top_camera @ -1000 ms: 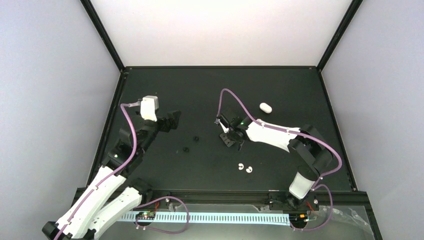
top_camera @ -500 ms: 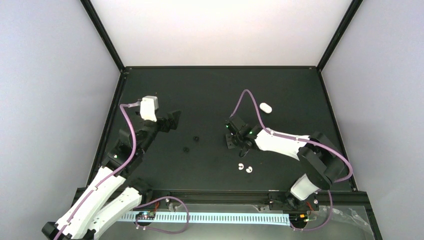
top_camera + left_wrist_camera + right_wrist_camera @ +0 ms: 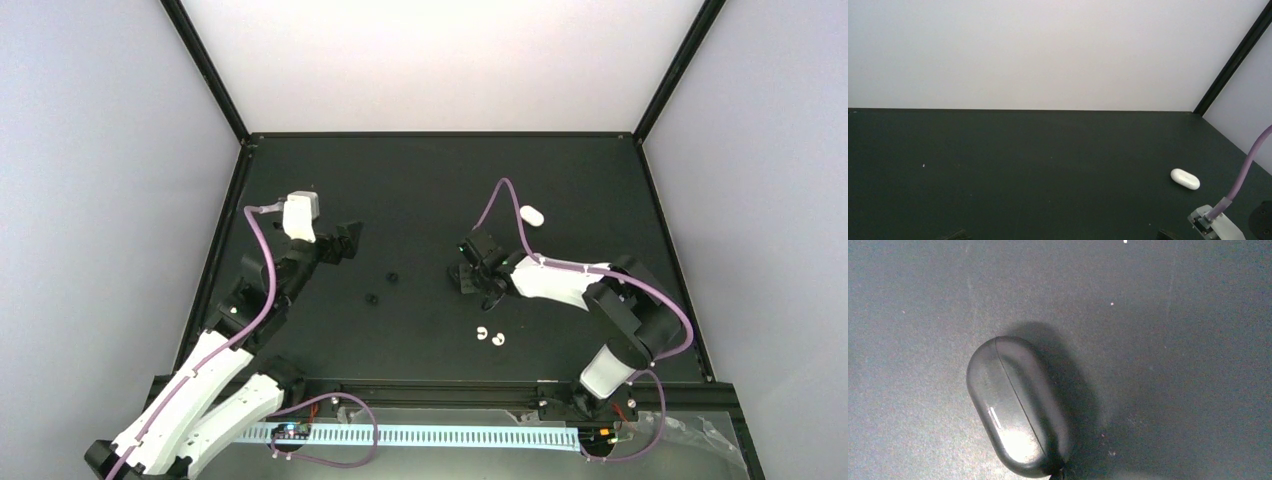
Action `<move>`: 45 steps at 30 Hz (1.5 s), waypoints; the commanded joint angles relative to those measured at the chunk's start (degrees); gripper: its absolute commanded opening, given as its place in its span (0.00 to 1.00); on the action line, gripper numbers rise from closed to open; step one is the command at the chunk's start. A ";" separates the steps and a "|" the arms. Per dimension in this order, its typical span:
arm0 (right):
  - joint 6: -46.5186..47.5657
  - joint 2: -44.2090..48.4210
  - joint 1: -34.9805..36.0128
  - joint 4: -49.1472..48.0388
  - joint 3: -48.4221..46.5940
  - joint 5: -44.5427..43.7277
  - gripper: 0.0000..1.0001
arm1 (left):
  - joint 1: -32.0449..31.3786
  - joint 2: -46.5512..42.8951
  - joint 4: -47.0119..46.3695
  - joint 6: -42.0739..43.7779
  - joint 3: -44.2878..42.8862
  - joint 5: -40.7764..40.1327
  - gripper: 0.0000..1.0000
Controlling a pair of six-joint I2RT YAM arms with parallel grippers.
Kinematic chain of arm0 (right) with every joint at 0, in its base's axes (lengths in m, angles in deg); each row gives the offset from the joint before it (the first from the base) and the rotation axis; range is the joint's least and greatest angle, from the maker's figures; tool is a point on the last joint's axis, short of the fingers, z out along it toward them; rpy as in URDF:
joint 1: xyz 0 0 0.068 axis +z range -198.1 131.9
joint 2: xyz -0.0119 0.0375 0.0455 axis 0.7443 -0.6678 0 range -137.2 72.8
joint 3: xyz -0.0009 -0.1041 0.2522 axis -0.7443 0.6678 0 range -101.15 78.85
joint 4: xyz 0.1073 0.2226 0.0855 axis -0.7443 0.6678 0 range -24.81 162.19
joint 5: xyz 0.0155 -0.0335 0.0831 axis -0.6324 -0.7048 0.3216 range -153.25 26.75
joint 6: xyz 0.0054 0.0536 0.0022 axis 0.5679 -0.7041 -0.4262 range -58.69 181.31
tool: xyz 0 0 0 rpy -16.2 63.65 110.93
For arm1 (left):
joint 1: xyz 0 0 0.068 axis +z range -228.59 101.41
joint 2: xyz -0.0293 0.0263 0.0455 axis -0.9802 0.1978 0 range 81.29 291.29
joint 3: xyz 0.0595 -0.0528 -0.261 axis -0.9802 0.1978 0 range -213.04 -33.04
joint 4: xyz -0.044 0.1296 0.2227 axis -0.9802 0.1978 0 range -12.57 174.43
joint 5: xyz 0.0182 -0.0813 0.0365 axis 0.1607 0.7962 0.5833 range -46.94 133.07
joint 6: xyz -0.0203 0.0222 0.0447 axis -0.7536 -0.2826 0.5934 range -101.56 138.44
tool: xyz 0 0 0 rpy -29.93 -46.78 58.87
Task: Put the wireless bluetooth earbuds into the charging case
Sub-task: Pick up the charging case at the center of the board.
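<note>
Only a pale dash point(image 3: 994, 417) on black case point(image 3: 1017, 402)

Probably a robotics lab cell: black table point(image 3: 420, 180) boxed by plain white walls point(image 3: 440, 60), black struts point(image 3: 207, 70).

My L arm point(image 3: 190, 390): white shells, black joints, purple cable point(image 3: 262, 270) run along it, white cam box point(image 3: 299, 216) at wrist, black L hand point(image 3: 350, 235). R arm point(image 3: 555, 280): same white/black build, purple loop point(image 3: 497, 200) over wrist, tiny green LED point(image 3: 463, 246).
</note>
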 commanded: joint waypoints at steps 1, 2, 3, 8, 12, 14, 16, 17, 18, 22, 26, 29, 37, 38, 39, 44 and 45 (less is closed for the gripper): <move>-0.13 -1.77 -1.17 -2.23 -1.87 0.36 0.01 | -0.32 0.99 0.37 0.80 0.03 -0.45 0.99; -0.06 -1.95 -1.52 -2.37 -2.00 0.58 0.01 | -0.34 1.19 0.41 0.83 -0.01 -0.44 0.99; -0.02 -2.08 -1.95 -2.61 -2.01 0.92 0.01 | -0.34 1.40 0.37 0.83 -0.06 -0.45 0.99; 0.46 -1.63 -4.04 -3.29 -1.39 1.10 0.01 | -0.31 2.74 0.54 0.92 -0.26 -0.45 0.99; 2.27 -1.17 -6.26 -4.43 -1.26 3.23 0.03 | -0.33 3.27 0.40 0.83 -0.36 -0.05 0.99; 3.73 -1.66 -6.52 -3.43 -2.61 3.84 0.04 | -0.26 3.40 0.37 0.77 -0.36 0.28 0.99; 3.85 -1.15 -6.53 -2.97 -3.07 4.29 0.05 | -0.32 3.43 0.35 0.74 -0.35 0.50 0.99; 3.44 -0.48 -6.45 -2.90 -2.98 4.28 0.05 | -0.34 3.40 0.34 0.79 -0.36 0.58 0.99; 2.76 0.35 -6.49 -2.80 -2.65 4.24 0.07 | -0.30 3.32 0.37 0.79 -0.34 0.60 0.99; 0.87 4.63 -6.29 -2.87 -0.90 4.14 0.26 | -0.33 2.84 0.28 0.58 -0.28 0.76 0.99; 1.78 6.10 -5.52 -2.90 -1.14 4.52 0.57 | -0.33 2.72 0.07 0.40 -0.27 1.53 0.99; 5.22 3.76 -4.48 -0.69 -4.47 3.41 0.64 | -0.33 2.55 0.25 0.39 -0.36 1.62 0.99; 17.83 -3.27 -3.10 4.16 -10.98 0.77 0.72 | -0.42 1.66 0.22 0.48 -0.14 1.18 0.99; 18.82 -3.78 -3.10 4.25 -11.11 0.99 0.71 | -0.43 1.62 0.27 0.52 -0.12 1.14 0.99; 20.04 -4.16 -3.17 4.21 -11.21 1.86 0.70 | -0.47 1.50 0.30 0.53 -0.14 1.14 0.99; 24.19 -6.51 -2.66 5.02 -11.99 4.65 0.63 | -0.51 1.38 0.28 0.61 -0.03 1.06 0.99; 24.64 -6.86 -2.59 4.96 -12.09 4.77 0.61 | -0.52 1.38 0.28 0.60 -0.08 1.05 0.99</move>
